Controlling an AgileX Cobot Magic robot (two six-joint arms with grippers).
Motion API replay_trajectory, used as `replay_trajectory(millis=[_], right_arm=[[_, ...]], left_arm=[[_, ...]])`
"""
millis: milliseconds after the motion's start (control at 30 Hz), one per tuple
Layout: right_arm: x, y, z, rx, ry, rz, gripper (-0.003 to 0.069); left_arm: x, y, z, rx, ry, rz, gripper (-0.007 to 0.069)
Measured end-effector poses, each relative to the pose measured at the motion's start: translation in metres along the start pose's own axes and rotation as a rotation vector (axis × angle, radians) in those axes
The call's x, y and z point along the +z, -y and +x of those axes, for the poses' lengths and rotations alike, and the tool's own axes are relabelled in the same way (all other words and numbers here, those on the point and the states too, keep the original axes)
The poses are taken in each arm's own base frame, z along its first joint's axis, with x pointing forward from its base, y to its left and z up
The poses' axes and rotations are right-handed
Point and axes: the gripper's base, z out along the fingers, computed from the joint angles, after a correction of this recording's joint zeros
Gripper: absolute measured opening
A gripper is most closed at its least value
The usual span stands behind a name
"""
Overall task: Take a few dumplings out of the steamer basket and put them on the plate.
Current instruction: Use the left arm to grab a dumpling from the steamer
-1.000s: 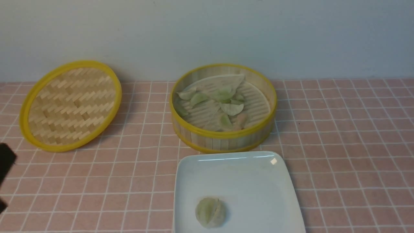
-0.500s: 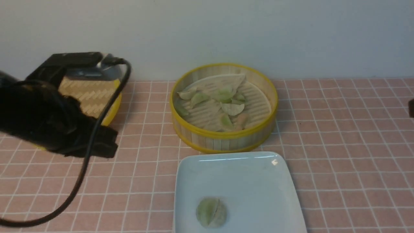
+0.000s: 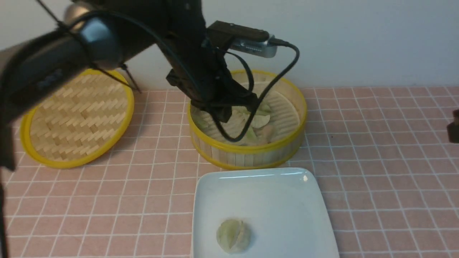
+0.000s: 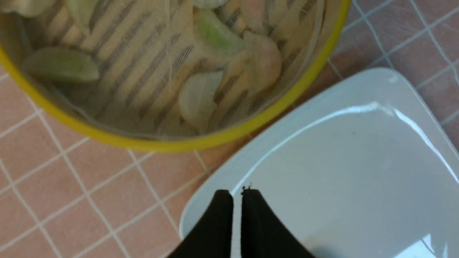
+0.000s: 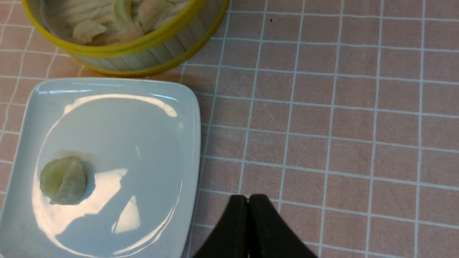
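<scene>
The steamer basket [image 3: 251, 148] stands at the table's middle back and holds several pale green and beige crescent dumplings [image 3: 259, 120] on a ridged liner. My left gripper [image 3: 223, 116] hangs over the basket's left half, and its arm hides some dumplings. In the left wrist view my left gripper [image 4: 236, 191] has only a thin slit between empty jaws, with the dumplings [image 4: 215, 34] and the basket [image 4: 172, 145] beyond. The white square plate [image 3: 279, 200] lies in front of the basket. My right gripper [image 5: 248, 196] is shut and empty over bare tiles right of the plate [image 5: 136, 136].
A round green-beige ball dumpling [image 3: 233, 234] sits on the plate's near left part and also shows in the right wrist view [image 5: 62, 179]. The flat woven lid [image 3: 77, 118] leans at the back left. Pink tiled tabletop [image 3: 376, 179] stretches to the right.
My left arm has swung in from the left edge, past the lid, to above the basket. A dark bit of the right gripper has appeared at the right edge.
</scene>
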Motion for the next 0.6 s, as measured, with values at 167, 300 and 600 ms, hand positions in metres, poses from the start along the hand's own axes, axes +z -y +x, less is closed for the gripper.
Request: replay_trajectory(millis=[167,300,600], right_arm=[[0.000,0.000,0.000,0.000,-0.001,0.000,-0.0010],[0.000,0.000,0.000,0.000,-0.003,0.000,-0.0009],[0.000,0.000,0.000,-0.002,-0.004,0.000,-0.0009]], left_arm=[[0.047,-0.003,-0.022,0.002,-0.041,-0.010,0.0188],[0.084,-0.008,-0.033,-0.002,-0.041,-0.021,0.0349],[0.137,-0.016,-0.036,-0.004,-0.029,-0.053,0.0498]])
